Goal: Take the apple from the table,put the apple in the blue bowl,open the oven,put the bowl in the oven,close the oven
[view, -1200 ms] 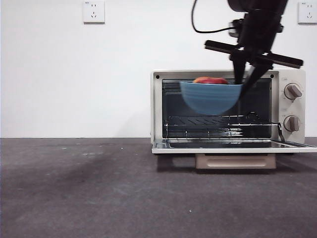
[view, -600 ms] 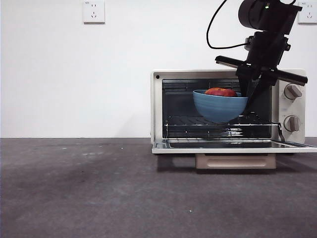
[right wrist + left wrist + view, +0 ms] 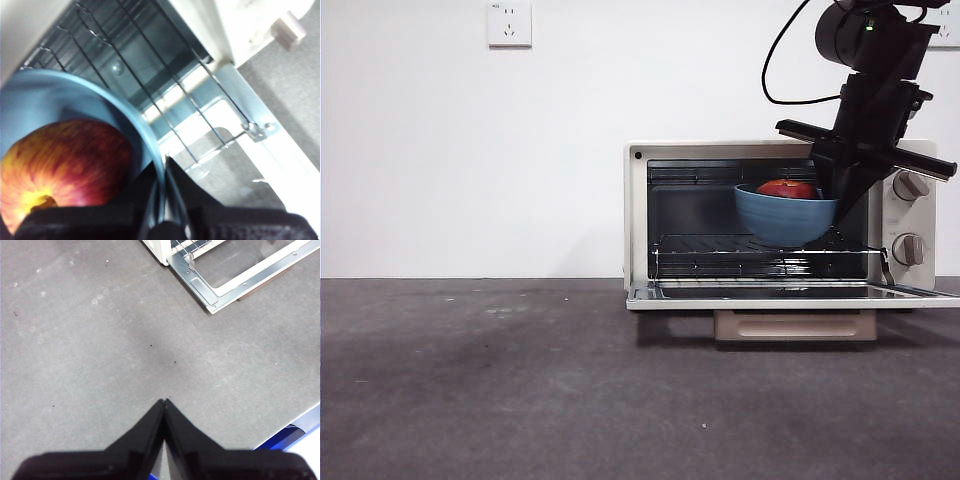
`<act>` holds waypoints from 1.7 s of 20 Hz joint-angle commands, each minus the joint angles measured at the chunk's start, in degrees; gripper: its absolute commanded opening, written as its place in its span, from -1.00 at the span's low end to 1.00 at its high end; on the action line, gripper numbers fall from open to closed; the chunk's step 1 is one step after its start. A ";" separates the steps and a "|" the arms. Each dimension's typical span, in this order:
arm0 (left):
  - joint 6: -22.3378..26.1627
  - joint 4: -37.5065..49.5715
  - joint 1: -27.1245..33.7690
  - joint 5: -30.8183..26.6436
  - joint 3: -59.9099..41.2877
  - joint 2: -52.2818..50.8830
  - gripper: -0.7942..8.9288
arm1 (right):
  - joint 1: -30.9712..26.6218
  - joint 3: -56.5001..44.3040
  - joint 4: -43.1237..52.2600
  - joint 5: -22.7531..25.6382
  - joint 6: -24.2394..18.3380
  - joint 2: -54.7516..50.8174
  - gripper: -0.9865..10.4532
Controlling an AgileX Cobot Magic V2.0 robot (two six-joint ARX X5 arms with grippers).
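Front view: right tool (image 3: 828, 190) clamped on the right rim of the blue bowl (image 3: 785, 217), held inside the open oven (image 3: 780, 215) just above the wire rack (image 3: 760, 245), door (image 3: 790, 294) folded flat. Apple (image 3: 788, 189) sitting in the bowl (red, streaked yellow in the right wrist view). Left tool (image 3: 164, 402) pinched together, gripping nothing, over the bare grey surface (image 3: 100, 350).

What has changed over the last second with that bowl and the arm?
The right gripper, still clamped on the blue bowl's rim, carried it and the apple rightward, lower and deeper into the open oven. The oven and its door stayed put; the left gripper waits.
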 commanded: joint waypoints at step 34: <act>8.22 13.03 4.83 16.68 -0.35 11.78 -0.85 | 4.61 0.46 -17.00 9.94 -39.93 -31.08 -0.73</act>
